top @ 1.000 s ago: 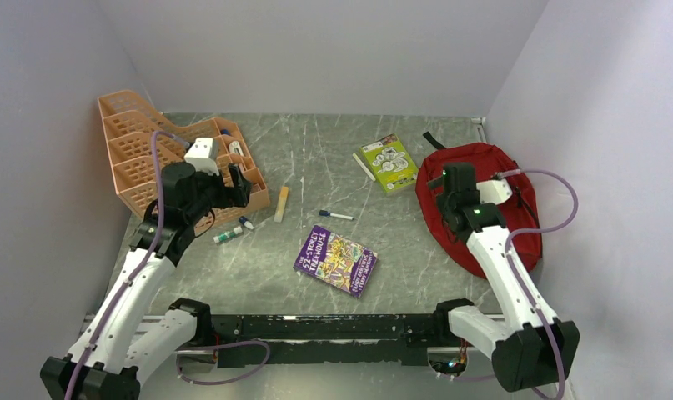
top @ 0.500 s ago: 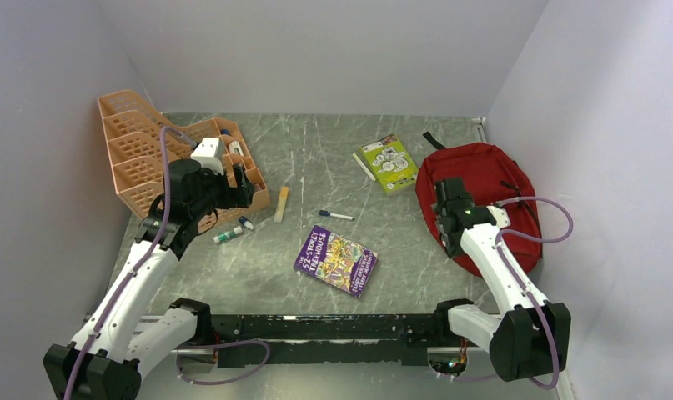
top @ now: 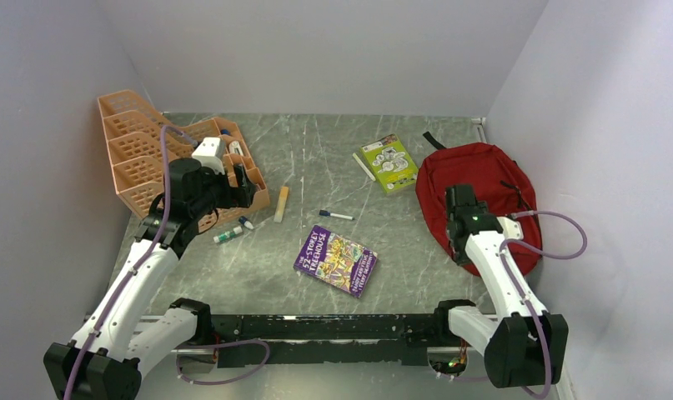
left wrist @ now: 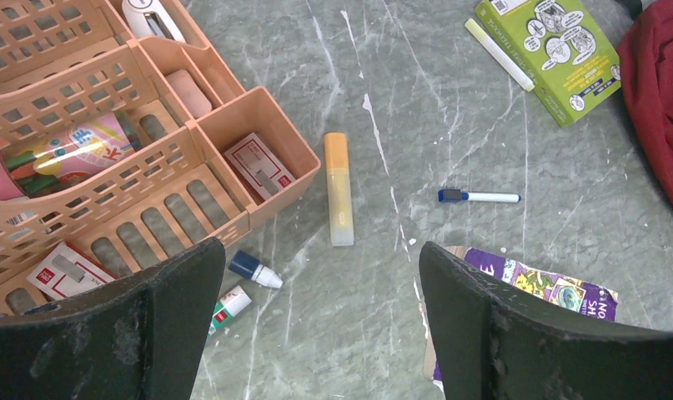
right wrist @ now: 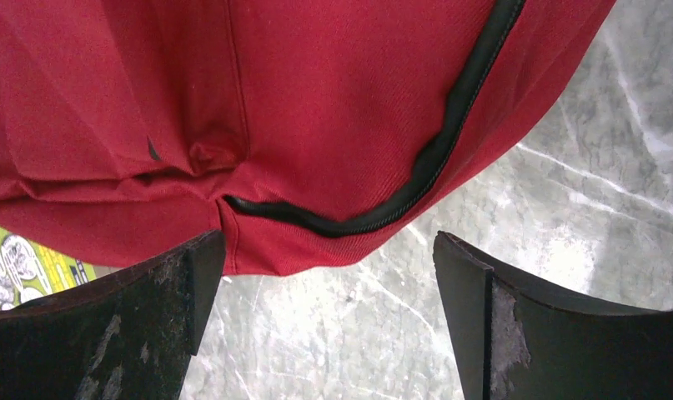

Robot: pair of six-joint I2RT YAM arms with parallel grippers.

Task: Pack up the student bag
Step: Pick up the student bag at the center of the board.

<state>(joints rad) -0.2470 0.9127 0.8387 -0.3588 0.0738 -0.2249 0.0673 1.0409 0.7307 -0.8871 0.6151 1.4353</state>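
Drawing back toward its base since a second ago, the right arm now carries the right claw (top: 459, 202) over the near-left part of the student bag (top: 489, 177), while the left arm has edged only slightly toward the right end of the orange tray rack (top: 135, 143). The red student bag lies flat at the right side of the grey marbled surface (top: 316, 150), close to the right wall. In the right wrist view the right claw (right wrist: 324, 246) stands wide open with nothing between its fingers; the bag's edge and its black zipper (right wrist: 449, 125) lie below, with bare surface beside them. The left claw (top: 241, 185) hangs over the rack's right end, and the left wrist view shows it spread wide and empty (left wrist: 316, 254). Below it an orange highlighter (left wrist: 339, 190) lies just beside the rack, with a blue-capped bottle (left wrist: 253, 269) and a green-capped tube (left wrist: 229, 305) near the rack's front edge. A blue-capped pen (top: 337, 215) lies near mid-surface, a purple book (top: 336, 260) nearer the arms. A green book (top: 389, 163) lies just left of the bag, with a white marker (top: 364, 167) along its left side.
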